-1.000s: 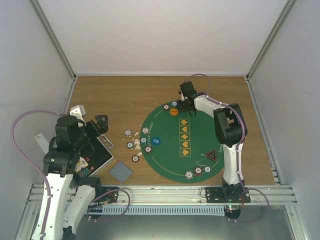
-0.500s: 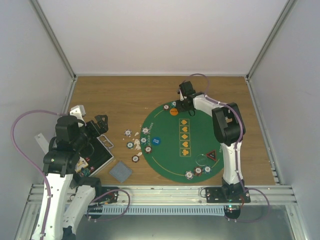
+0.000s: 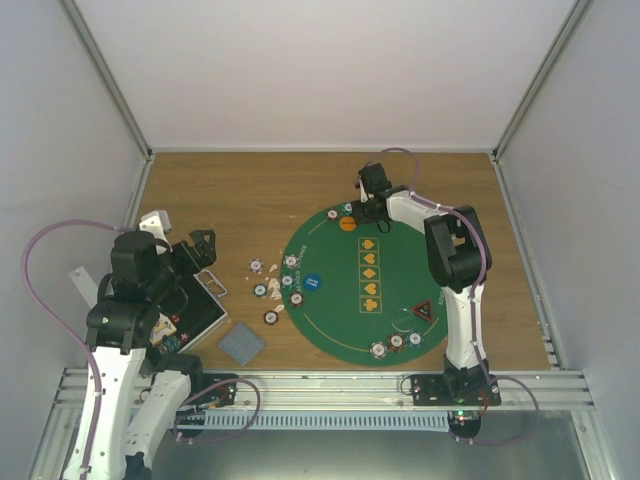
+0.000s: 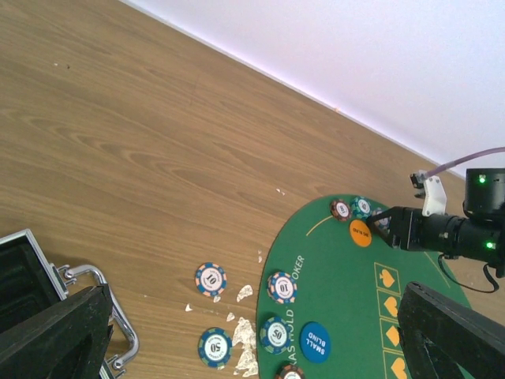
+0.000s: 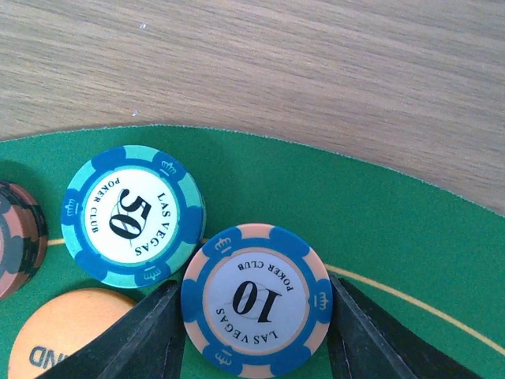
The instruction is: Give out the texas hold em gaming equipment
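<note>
In the right wrist view a blue-and-peach 10 poker chip point(image 5: 256, 300) lies flat on the green mat point(image 5: 379, 237). My right gripper point(image 5: 254, 320) is half open around it, one black finger on each side. A teal 50 chip point(image 5: 132, 215), a dark red chip point(image 5: 16, 237) and the orange disc point(image 5: 75, 335) sit just beside it. From above, my right gripper point(image 3: 372, 205) is at the mat's far edge. Several loose chips point(image 3: 260, 290) lie left of the mat, with the blue disc point(image 3: 312, 283) nearby. My left gripper point(image 4: 254, 300) hangs open above them, holding nothing.
The black case point(image 3: 190, 305) stands open at the left under my left arm. A grey card stack point(image 3: 241, 342) lies near the front edge. The triangle marker point(image 3: 425, 311), a clear disc point(image 3: 402, 320) and three chips point(image 3: 396, 341) sit on the mat's near side. White scraps point(image 4: 245, 339) litter the wood.
My right gripper has shifted slightly along the mat's far edge with the 10 chip between its fingers. The left arm has not moved.
</note>
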`<state>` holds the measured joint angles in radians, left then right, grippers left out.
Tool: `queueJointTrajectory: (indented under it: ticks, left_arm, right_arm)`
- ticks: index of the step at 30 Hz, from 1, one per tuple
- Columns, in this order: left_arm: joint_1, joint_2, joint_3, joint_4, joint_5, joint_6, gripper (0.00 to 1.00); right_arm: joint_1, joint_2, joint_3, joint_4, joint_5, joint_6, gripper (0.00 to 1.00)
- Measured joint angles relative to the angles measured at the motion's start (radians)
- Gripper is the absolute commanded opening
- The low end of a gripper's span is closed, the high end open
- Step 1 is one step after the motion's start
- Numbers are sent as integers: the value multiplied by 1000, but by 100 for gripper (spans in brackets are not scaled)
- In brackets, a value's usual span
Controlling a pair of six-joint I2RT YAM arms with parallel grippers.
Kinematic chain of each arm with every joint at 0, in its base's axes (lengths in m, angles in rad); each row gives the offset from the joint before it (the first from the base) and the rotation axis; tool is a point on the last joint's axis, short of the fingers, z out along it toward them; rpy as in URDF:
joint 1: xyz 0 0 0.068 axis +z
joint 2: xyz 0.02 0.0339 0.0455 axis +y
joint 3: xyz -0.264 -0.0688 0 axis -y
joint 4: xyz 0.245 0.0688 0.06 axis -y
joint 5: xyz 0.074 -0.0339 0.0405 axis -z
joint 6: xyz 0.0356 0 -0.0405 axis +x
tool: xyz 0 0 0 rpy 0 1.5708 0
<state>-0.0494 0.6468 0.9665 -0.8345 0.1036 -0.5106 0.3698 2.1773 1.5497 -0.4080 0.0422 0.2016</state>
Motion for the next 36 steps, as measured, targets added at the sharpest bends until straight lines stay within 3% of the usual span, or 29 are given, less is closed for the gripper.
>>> queueJointTrajectory:
  ticks: [12, 26, 36]
  left_arm:
    - [0, -4, 0, 0, -5, -3, 99]
    - [0, -10, 0, -2, -2, -2, 99]
    - [0, 8, -35, -65, 54, 5, 99]
  right_arm:
    - [0, -39, -38, -3, 15, -7, 56]
    - [9, -253, -172, -2, -28, -47, 82]
    - [232, -502, -254, -33, -79, 34, 88]
